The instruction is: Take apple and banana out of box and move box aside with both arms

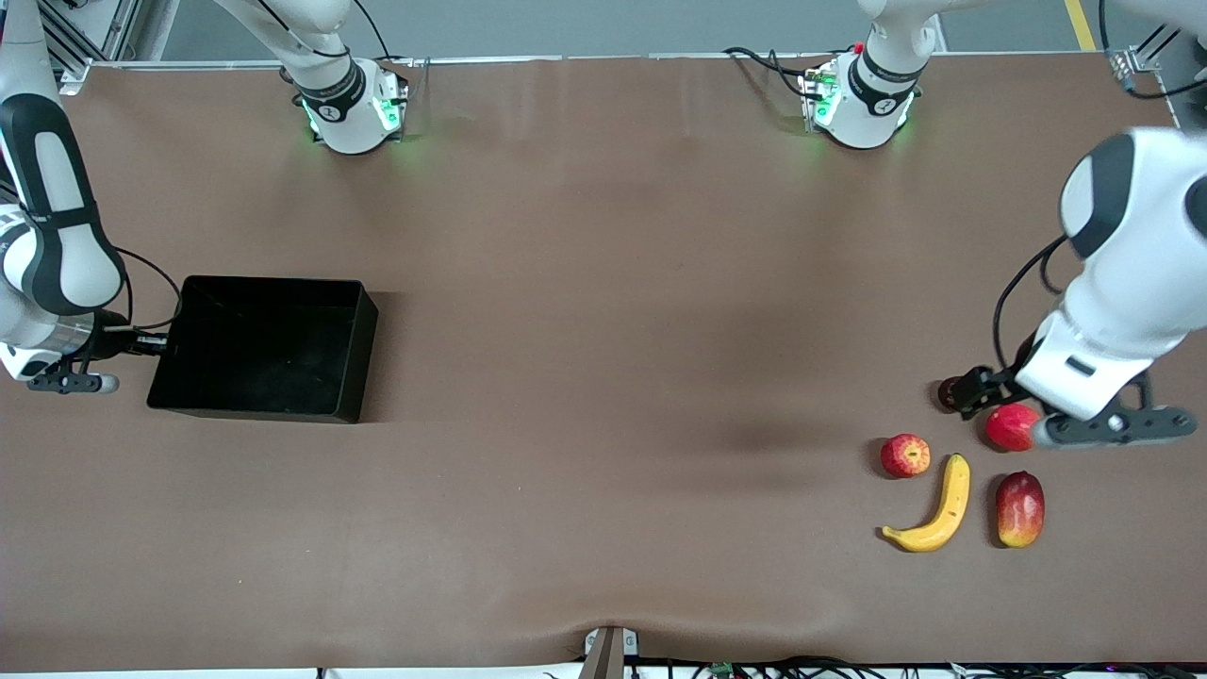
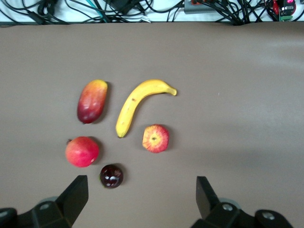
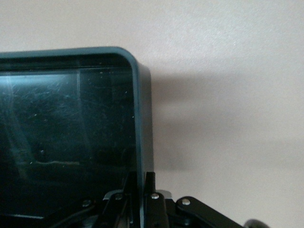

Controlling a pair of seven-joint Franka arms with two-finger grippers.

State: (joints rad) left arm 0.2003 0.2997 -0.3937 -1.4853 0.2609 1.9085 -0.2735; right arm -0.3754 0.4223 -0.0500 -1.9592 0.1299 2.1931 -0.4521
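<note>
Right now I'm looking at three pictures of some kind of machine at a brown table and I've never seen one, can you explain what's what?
These are two white robot arms, each ending in a two-finger end effector. The wide picture looks down from across the table; the other two come from cameras on each arm's wrist.

The right end effector pinches the wall of a black tray at the right arm's end of the table; its wrist view shows the fingers closed on the tray's rim.

The left end effector hovers open over the fruit at the left arm's end, holding nothing. Below it lie a banana, a streaked apple, a plain red fruit, a mango, and a small dark round fruit. The tray holds no fruit.
</note>
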